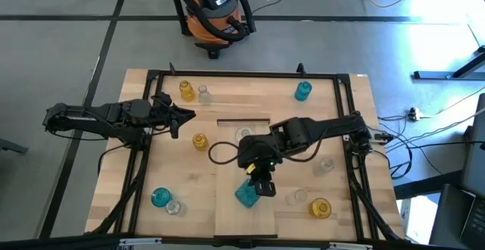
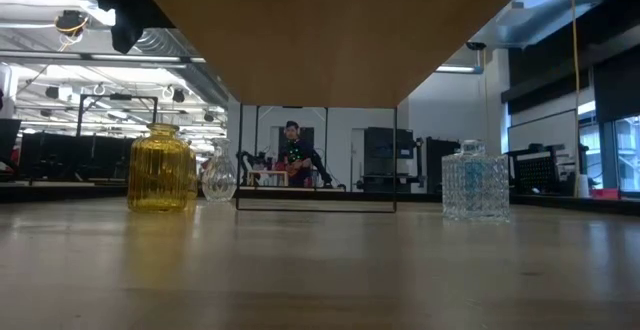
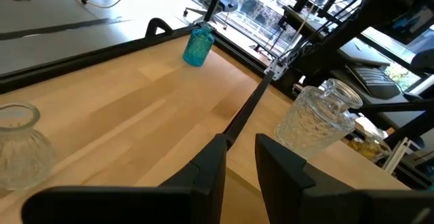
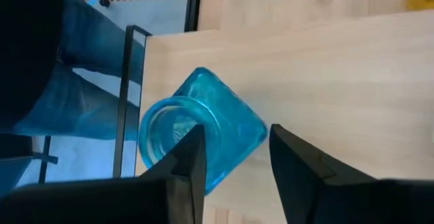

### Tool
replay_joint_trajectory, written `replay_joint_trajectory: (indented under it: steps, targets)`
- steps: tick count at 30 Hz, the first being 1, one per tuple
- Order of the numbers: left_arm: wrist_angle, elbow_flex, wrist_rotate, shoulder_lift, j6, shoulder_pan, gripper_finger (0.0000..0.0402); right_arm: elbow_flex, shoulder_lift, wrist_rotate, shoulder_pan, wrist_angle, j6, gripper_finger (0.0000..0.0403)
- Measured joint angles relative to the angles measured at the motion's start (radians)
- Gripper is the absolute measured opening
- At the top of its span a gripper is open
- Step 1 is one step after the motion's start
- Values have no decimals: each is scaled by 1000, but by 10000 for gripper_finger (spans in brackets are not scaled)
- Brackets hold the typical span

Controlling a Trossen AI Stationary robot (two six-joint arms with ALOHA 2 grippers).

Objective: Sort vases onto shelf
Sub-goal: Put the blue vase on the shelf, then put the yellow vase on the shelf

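Observation:
A teal-blue square vase [image 1: 245,195] [image 4: 227,125] stands upright on its base near the near end of the pale shelf [image 1: 227,170] [image 4: 339,81]. My right gripper [image 1: 262,185] [image 4: 237,166] is open just above it, slanting down: one finger shows over the round mouth, the other outside a side wall. My left gripper [image 1: 184,115] [image 3: 239,166] waits at the table's left, narrowly open and holding nothing. Other clear, amber and teal vases stand on the table, such as an amber one [image 1: 199,140] and a teal one [image 1: 303,91] [image 3: 198,45]. My right gripper has one finger [image 4: 193,159] in front of the teal vase's mouth rim [image 4: 163,112] and the other [image 4: 298,163] beside the outer wall. The finger hides the rim there, so I cannot tell whether it touches the vase.
Vases stand around the shelf: amber [image 1: 186,89] and clear [image 1: 203,92] at far left, teal [image 1: 160,197] and clear [image 1: 174,207] at near left, clear [image 1: 297,197] and amber [image 1: 320,207] at near right. A clear vase [image 3: 319,119] stands close to my left gripper. A person's leg [image 4: 88,81] is beside the table.

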State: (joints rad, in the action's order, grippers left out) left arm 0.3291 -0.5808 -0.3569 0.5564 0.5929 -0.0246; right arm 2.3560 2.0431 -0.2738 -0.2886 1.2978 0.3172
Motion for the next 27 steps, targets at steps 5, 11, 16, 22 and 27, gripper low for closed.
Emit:
replay_joint_trajectory:
  steps: [5,11,16,22,27]
  targets:
    - [-1,0,0,0,0,0,72,-1,-8,-7,8,13,-6,126]
    - [-1,0,-1,0,1,0,72,-1,-25,-8,26,9,-10,126]
    - [-1,0,0,0,5,0,72,0,-103,50,35,22,36,126]
    - [-1,0,-1,0,4,0,72,-6,-200,309,-86,288,197,127]
    - [-1,0,-1,0,-3,0,72,-192,-293,468,-264,261,487,127]
